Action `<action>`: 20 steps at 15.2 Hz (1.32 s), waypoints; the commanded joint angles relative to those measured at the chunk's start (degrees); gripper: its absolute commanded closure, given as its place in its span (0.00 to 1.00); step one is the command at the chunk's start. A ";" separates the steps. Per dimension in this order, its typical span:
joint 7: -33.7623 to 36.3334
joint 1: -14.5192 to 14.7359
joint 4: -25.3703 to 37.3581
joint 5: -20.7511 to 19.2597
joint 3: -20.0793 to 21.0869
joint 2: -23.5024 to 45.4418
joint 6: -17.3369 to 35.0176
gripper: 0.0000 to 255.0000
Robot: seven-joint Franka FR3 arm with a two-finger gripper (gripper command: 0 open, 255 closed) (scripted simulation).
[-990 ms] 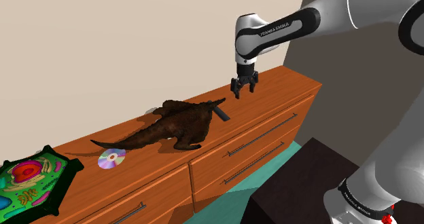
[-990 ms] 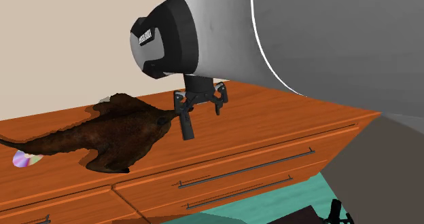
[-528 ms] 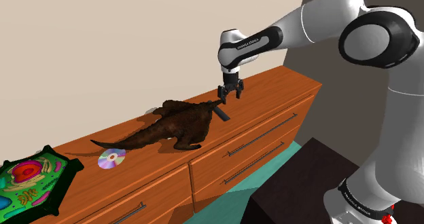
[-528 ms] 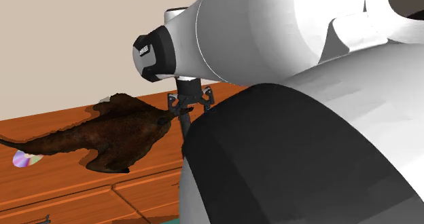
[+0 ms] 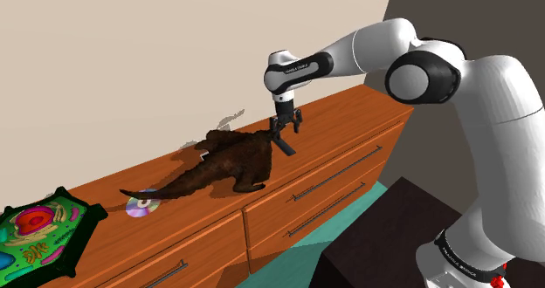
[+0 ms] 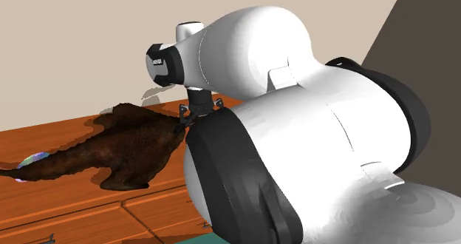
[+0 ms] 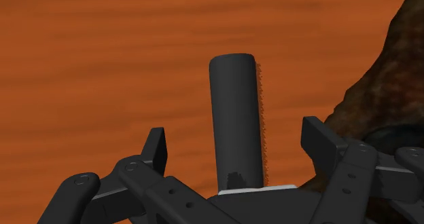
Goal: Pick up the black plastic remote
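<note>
- The fingers (image 7: 156, 151) stand wide apart, gripping nothing.
- The dark remote (image 7: 236, 117) lies between them, touching neither.
- It rests on the orange surface (image 7: 102, 66), just beside the brown ray (image 7: 387, 87).

Bright, even, diffuse light in all views, matte orange dresser top (image 5: 349, 112), faint grey shadow on the beige wall (image 5: 131, 51) just above the brown ray toy (image 5: 229, 158), soft shading across the white arm (image 5: 493, 138), speckled fringe along one edge of the dark remote (image 7: 236, 114) in the wrist view

On the dresser (image 5: 349, 125), the remote (image 5: 282, 145) lies beside the ray (image 5: 229, 160), between the tool's (image 5: 286, 131) fingers. A disc (image 5: 140, 208) lies by the ray's tail.
</note>
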 commanded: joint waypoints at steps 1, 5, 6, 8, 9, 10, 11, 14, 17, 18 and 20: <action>0.10 0.42 0.44 0.21 0.25 2.46 6.93 0.00; -0.11 0.64 0.18 0.42 -0.02 4.19 8.91 0.00; -0.18 0.70 0.17 0.47 -0.09 4.93 9.65 0.00; -0.24 0.80 0.14 0.58 -0.23 4.91 9.66 0.00; 0.02 1.07 -2.58 0.68 -0.10 3.68 11.15 1.00; 0.45 1.43 -3.71 0.73 0.03 3.05 11.63 1.00; 0.87 1.78 -3.79 0.76 0.16 3.09 11.81 1.00; -0.33 0.81 -5.31 0.76 -0.13 1.24 11.38 1.00; -0.86 0.44 -9.25 0.85 -0.22 -1.03 13.06 1.00; -0.83 0.12 -8.17 0.83 -0.55 -2.04 15.03 1.00; -0.60 0.57 -14.37 0.69 -0.53 -5.82 19.34 0.00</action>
